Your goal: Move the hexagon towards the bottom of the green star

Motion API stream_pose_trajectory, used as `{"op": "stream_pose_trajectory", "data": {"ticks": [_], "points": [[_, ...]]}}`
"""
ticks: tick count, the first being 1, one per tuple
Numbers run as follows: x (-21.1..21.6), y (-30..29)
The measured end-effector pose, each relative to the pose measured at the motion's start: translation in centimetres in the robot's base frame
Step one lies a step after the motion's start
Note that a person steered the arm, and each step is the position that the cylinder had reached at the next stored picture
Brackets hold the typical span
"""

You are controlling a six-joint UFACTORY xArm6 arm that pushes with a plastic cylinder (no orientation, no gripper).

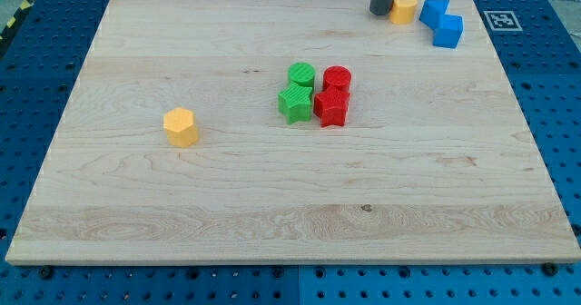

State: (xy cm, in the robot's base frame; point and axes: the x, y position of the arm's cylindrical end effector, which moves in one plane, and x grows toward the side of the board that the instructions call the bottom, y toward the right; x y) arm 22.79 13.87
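The yellow hexagon [181,126] sits alone on the left part of the wooden board [272,214]. The green star [294,103] lies near the board's middle, with a green cylinder [301,74] just above it. A red star [331,108] touches the green star's right side, and a red cylinder [337,78] stands above the red star. My tip [379,12] is at the view's top, far up and right of the hexagon, right beside a second yellow block [404,8].
A blue triangle and a blue cube lie at the top right, right of the yellow block near my tip. A black-and-white marker tag [498,19] is at the board's top right corner. Blue perforated table surrounds the board.
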Motion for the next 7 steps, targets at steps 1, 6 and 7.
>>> {"op": "stream_pose_trajectory", "data": {"ticks": [1, 6, 7], "points": [[-0.8, 0.4], [3.6, -1.1], [4.4, -4.3]]}}
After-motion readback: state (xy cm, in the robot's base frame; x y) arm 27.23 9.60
